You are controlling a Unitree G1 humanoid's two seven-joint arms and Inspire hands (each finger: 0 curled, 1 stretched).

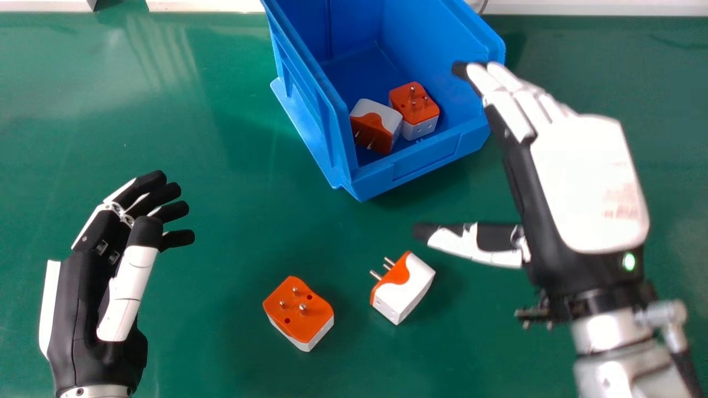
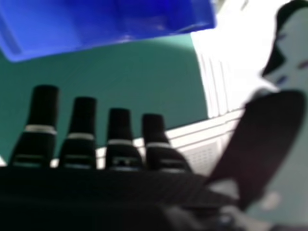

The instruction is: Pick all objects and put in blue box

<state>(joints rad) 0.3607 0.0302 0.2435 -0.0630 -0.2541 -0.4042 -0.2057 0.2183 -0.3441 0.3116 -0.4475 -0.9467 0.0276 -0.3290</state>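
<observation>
Since your right hand point(image 1: 586, 182) is wide open and empty, I'd go for the nearer plug adapter point(image 1: 406, 293) tbh: it's left of that hand, just robot-side of its thumb, prongs aimed away from the hand.

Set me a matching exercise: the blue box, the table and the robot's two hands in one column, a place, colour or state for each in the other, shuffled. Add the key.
Things
1. Blue box
2. Table
3. Left hand
4. Right hand

Places, colours or states
A. Near the head view's lower left corner, holding nothing
B. Has two orange-and-white plugs inside it
C. Its fingertips overlap the box's edge in the head view
D. Green, with two loose plugs lying on it

Pairs: 1-B, 2-D, 3-A, 4-C
</observation>
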